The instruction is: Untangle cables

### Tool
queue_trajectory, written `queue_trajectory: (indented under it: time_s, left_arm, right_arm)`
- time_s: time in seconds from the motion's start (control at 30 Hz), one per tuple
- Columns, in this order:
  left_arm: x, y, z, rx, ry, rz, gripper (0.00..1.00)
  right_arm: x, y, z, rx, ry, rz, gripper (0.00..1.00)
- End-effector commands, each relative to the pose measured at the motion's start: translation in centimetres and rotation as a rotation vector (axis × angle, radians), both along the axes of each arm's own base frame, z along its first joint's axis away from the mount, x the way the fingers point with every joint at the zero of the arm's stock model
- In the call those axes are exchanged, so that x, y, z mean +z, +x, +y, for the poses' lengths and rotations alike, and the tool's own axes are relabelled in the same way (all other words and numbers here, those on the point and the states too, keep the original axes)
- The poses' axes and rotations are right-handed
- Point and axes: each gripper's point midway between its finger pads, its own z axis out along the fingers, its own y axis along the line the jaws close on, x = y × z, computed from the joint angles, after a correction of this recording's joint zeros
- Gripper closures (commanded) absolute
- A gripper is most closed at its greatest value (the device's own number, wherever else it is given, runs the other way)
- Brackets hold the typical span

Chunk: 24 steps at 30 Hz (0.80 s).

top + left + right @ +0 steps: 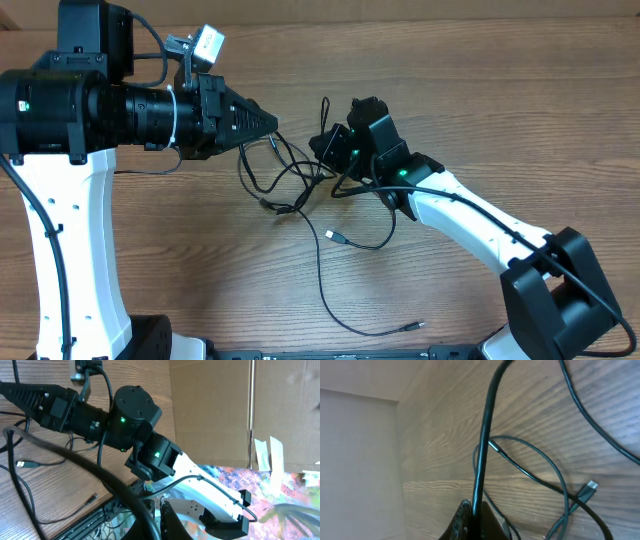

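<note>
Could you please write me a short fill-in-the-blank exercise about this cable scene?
1. The right claw is pinching a thin black ___.
2. The tangled cables lie on a ___ table.
3. The left claw is ___, not open.
Missing words: cable; wooden; shut.

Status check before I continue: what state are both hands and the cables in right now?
cables: tangled, loops crossing between the hands.
left hand: shut, pinching a cord.
right hand: shut on a cord.
silvery plug: lying loose, ungripped.
</note>
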Motion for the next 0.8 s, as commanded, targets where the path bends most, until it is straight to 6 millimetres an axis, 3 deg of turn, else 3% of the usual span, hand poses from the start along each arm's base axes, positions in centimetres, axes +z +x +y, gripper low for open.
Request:
queue_trajectory:
  time_s: [0.0, 0.13, 0.3, 0.57, 0.77]
  left_arm:
    - [1.1, -0.9, -0.2, -0.013, 0.002, -0.053, 0.93]
    - [0.4, -0.5, 0.3, 0.011, 0.051, -0.053, 0.94]
    - [-0.2, -0.2, 0.8, 0.032, 0.091, -0.053, 0.96]
    - [-0.2, -0.2, 0.8, 0.034, 0.091, -0.05, 0.96]
    - [-0.2, -0.2, 0.8, 0.035, 0.09, -0.049, 0.96]
  right_arm:
    - [2.0, 1.3, 0.2, 0.049, 0.013, -0.108, 0.96]
    - [4.4, 2.4, -0.8, 0.142, 0.058, -0.215, 0.96]
    - [8.4, 4.1, -5.0, 0.136, 0.151, -0.272, 0.96]
    - [13.7, 6.3, -15.8, 0.035, 0.221, -0.369, 0.96]
    - [14.2, 6.2, -24.7, -0.054, 0.262, -0.355, 0.96]
